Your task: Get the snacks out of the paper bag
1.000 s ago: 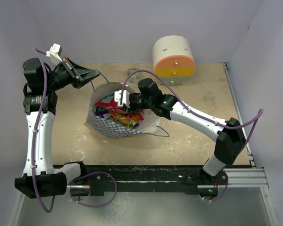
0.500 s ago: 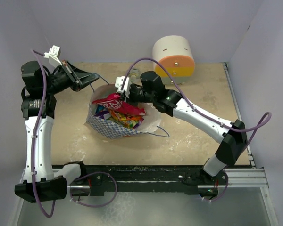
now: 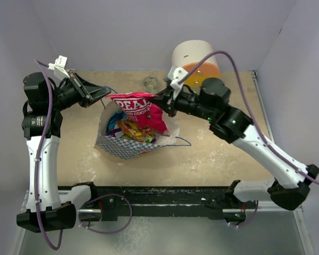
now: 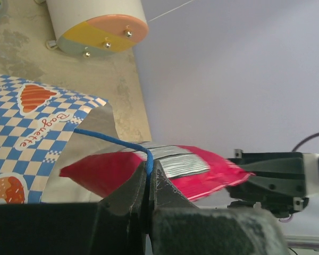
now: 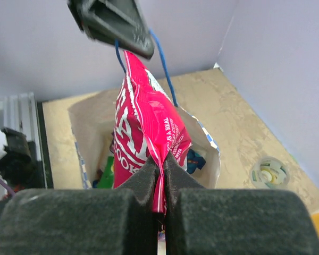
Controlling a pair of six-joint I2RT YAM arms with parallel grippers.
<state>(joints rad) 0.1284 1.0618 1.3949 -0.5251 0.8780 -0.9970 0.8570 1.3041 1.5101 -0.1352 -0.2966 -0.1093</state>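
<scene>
Fingers of my right gripper (image 5: 162, 167) are pinched tight on a side edge of a red snack packet (image 5: 143, 133). The packet hangs in the air above the mouth of the paper bag (image 5: 90, 122), clear of its rim. From overhead, this gripper (image 3: 167, 101) sits at the packet's (image 3: 138, 109) 3 o'clock side, with my right arm running back toward 5 o'clock.

My left gripper (image 4: 148, 175) is clamped on a blue cord handle (image 4: 111, 141) of the bag and holds it up at the bag's 11 o'clock corner, so the mouth stands open. The red packet (image 4: 191, 170) shows just past those fingers.

Down inside the bag lie the other snacks (image 3: 130, 130), a jumble of yellow, green, blue and purple packets. The bag's checkered wall (image 3: 125, 146) faces 6 o'clock, and a second blue cord (image 3: 181, 142) trails onto the table (image 3: 212, 154) at its 4 o'clock side.

Beyond the bag, at 12 o'clock, a small round object (image 3: 149, 82) rests on the table. A rounded drawer box (image 3: 189, 53) stands at about 1 o'clock by the far wall, partly behind my right arm.
</scene>
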